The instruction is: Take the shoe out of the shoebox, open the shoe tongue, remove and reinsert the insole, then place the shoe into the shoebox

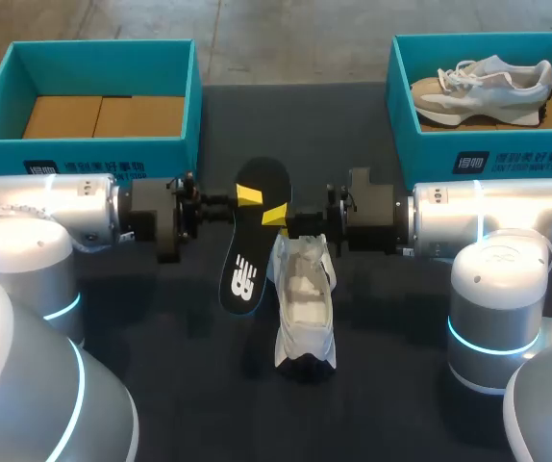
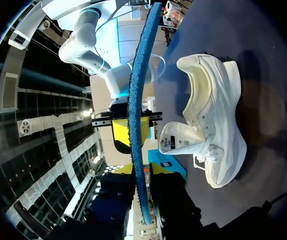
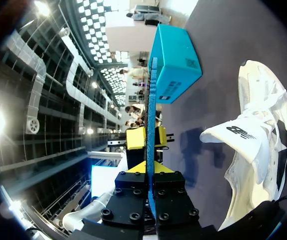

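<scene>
- Clamping the black insole (image 1: 250,252): left gripper (image 1: 247,195) and right gripper (image 1: 277,214).
- White shoe (image 1: 305,308) lies on dark surface (image 1: 401,385) beside it.
- Teal shoebox (image 1: 84,156) far left, second shoebox (image 1: 492,154) far right.

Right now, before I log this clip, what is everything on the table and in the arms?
insole: one, black, mid-table, gripped by both arms
white shoe: one, white, on the table beside the insole, tongue open
left shoebox: one, teal, far left, no shoe inside
right shoebox: one, teal, far right
beige shoe: one, beige and white, inside the right shoebox
table: one, dark
left gripper: one, yellow-tipped, shut on the insole
right gripper: one, yellow-tipped, shut on the insole
</scene>
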Controlling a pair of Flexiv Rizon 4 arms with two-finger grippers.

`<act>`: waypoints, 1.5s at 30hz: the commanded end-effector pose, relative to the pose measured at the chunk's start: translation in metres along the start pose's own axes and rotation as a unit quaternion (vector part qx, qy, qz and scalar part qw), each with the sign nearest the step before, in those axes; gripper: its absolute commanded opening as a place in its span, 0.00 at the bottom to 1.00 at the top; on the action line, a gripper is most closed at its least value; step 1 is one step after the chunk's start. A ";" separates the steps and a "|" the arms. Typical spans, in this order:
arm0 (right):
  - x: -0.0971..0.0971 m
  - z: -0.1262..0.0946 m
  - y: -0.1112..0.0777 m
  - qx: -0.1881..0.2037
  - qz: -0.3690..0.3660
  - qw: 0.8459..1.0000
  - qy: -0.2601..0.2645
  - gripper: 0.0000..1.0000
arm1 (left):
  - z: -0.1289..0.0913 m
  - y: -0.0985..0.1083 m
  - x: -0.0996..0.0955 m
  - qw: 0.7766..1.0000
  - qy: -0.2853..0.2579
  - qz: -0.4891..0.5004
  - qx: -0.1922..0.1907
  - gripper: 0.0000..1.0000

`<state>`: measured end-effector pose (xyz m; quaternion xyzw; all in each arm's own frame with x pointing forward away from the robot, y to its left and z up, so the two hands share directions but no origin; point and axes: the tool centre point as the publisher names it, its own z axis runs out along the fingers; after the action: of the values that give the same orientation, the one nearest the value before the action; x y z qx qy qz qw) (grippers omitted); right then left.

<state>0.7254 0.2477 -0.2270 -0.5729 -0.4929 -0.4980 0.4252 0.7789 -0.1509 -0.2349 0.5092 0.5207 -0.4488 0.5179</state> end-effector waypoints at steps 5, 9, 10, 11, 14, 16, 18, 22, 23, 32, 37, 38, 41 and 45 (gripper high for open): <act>0.001 0.002 -0.001 -0.002 0.000 1.000 -0.002 0.00 | 0.004 0.001 0.005 1.000 -0.001 0.000 -0.003 0.00; 0.001 0.002 -0.001 -0.002 0.000 1.000 -0.002 0.00 | 0.004 0.002 0.005 1.000 -0.001 0.002 -0.003 0.00; 0.001 0.002 -0.001 -0.002 0.000 1.000 -0.002 0.00 | 0.004 0.002 0.005 1.000 -0.001 0.002 -0.003 0.00; 0.001 0.002 -0.001 -0.002 0.000 1.000 -0.002 0.00 | 0.004 0.002 0.005 1.000 -0.001 0.003 -0.003 0.00; 0.001 0.001 -0.001 -0.002 0.002 1.000 -0.001 0.00 | 0.004 0.001 0.004 1.000 -0.002 0.004 -0.003 0.00; 0.001 0.001 -0.001 -0.002 0.004 1.000 0.000 0.45 | 0.004 0.001 0.003 1.000 -0.001 0.005 -0.003 0.00; 0.002 0.000 -0.002 0.000 0.005 1.000 0.000 1.00 | 0.004 0.001 0.003 1.000 -0.001 0.004 -0.003 0.00; 0.002 -0.001 -0.002 -0.002 0.011 1.000 -0.001 1.00 | 0.003 0.000 0.002 1.000 0.001 0.004 -0.003 0.00; 0.002 -0.003 -0.003 -0.003 0.013 1.000 -0.002 1.00 | 0.003 -0.001 0.002 1.000 0.002 0.004 -0.003 0.00; 0.000 -0.016 -0.006 -0.007 0.025 1.000 -0.005 1.00 | -0.001 -0.005 -0.003 1.000 0.008 0.005 -0.003 0.00; -0.003 -0.021 -0.007 -0.001 0.034 0.999 -0.013 1.00 | -0.004 -0.009 -0.006 1.000 0.009 0.004 -0.002 0.00; -0.004 -0.022 -0.007 0.000 0.036 0.999 -0.016 1.00 | -0.005 -0.010 -0.006 1.000 0.009 0.004 -0.001 0.00; -0.007 -0.027 -0.008 0.002 0.041 0.999 -0.023 1.00 | -0.008 -0.013 -0.008 1.000 0.007 -0.002 0.004 0.00; -0.014 -0.036 -0.010 0.002 0.049 0.998 -0.030 1.00 | -0.013 -0.018 -0.010 1.000 0.012 -0.008 0.008 0.00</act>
<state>0.7140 0.2221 -0.2383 -0.6073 -0.4758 -0.4635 0.4359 0.7652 -0.1469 -0.2293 0.5122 0.5240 -0.4529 0.5078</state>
